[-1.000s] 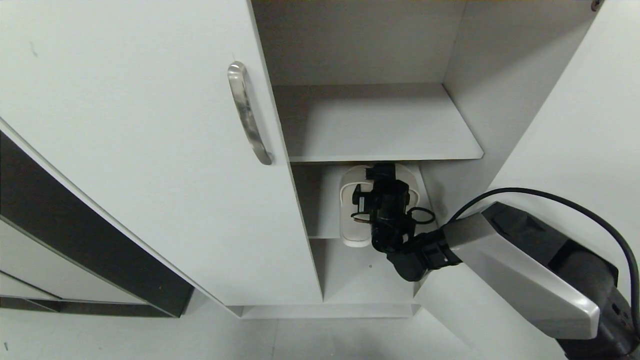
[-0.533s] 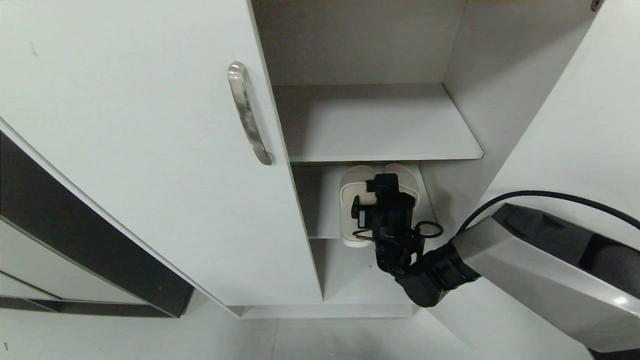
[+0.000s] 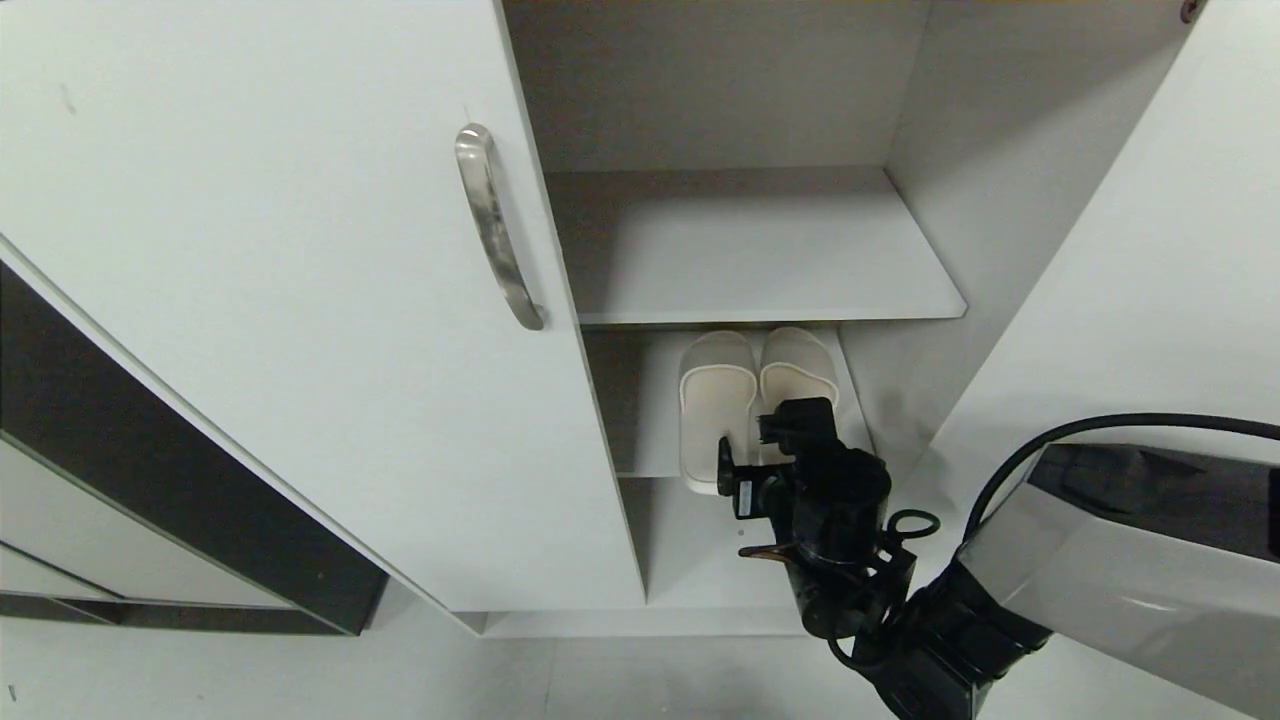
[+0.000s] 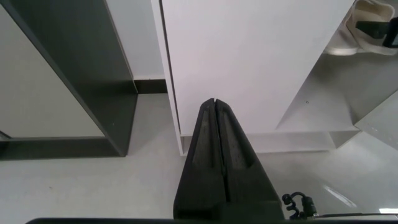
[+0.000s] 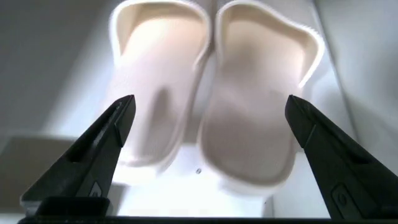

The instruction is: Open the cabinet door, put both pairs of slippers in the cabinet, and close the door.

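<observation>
Backing out of the cabinet (image 3: 960,130) over the past second, the right gripper (image 3: 790,430) has uncovered the cream pair of slippers (image 3: 717,395) and now hangs in front of the lower shelf (image 3: 645,420), near the heels.

Head view: I see the pair set side by side on that lower shelf, toes pointing inward, beneath the upper shelf (image 3: 750,250). The left slipper's heel pokes slightly past the shelf's front edge. The right cabinet door (image 3: 1150,250) stands swung open. The left door (image 3: 250,250), with its curved metal handle (image 3: 497,225), is closed.

Left wrist view: my left gripper (image 4: 214,109) has its fingers pressed flat together with nothing between them. It is held above the grey floor (image 4: 93,180), facing the bottom of the closed left door. The slippers show far off on their shelf, with part of the right arm's black hardware in front of them.

Right wrist view: the right gripper is spread wide and carries nothing. Its two black fingers (image 5: 106,149) frame the pair from either side without touching it. The two slippers lie close against each other, soles down, and both heels reach the shelf's front edge.
</observation>
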